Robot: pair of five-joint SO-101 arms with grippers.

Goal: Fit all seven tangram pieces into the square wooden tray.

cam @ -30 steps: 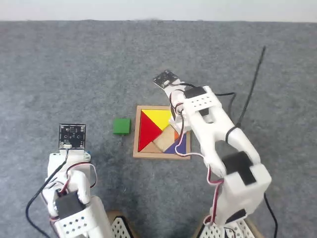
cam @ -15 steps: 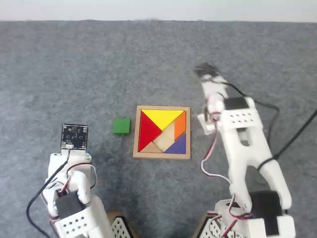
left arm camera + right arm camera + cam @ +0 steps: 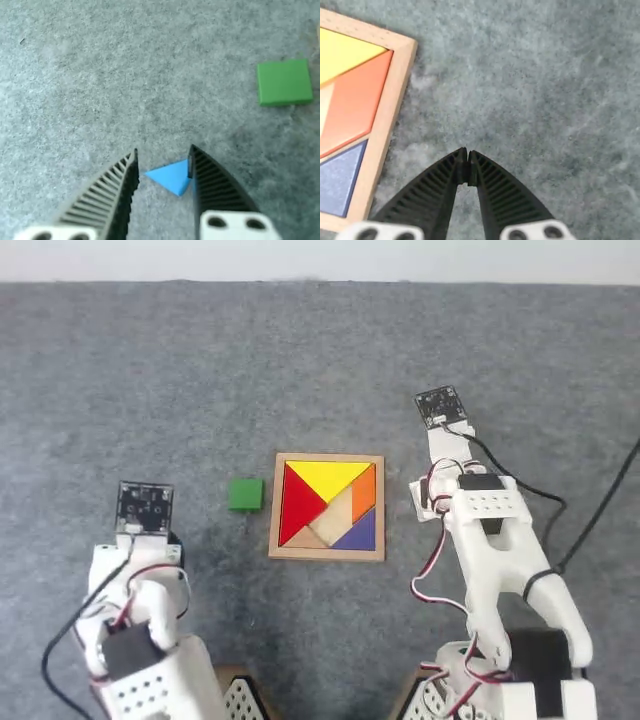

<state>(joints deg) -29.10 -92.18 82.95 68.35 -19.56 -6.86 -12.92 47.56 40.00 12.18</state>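
Note:
The square wooden tray (image 3: 326,555) lies mid-table holding yellow (image 3: 328,476), red (image 3: 298,508), orange (image 3: 364,492), pale wood (image 3: 336,519) and purple-blue (image 3: 360,533) pieces. A green square (image 3: 245,493) rests on the carpet just left of the tray. In the left wrist view my left gripper (image 3: 164,151) is open, low over the carpet, with a small blue triangle (image 3: 169,176) between its fingers; the green square (image 3: 284,81) lies farther off. My right gripper (image 3: 466,153) is shut on nothing, over bare carpet beside the tray's edge (image 3: 395,95).
Grey carpet covers the whole table. The left arm (image 3: 140,590) stands at the near left, and the right arm (image 3: 490,540) runs along the tray's right side. Dark cables (image 3: 590,510) trail off to the right.
The right arm has swung off the tray to its right and drawn back a little. The left arm has shifted slightly. The pieces in the tray and the green square have not moved.

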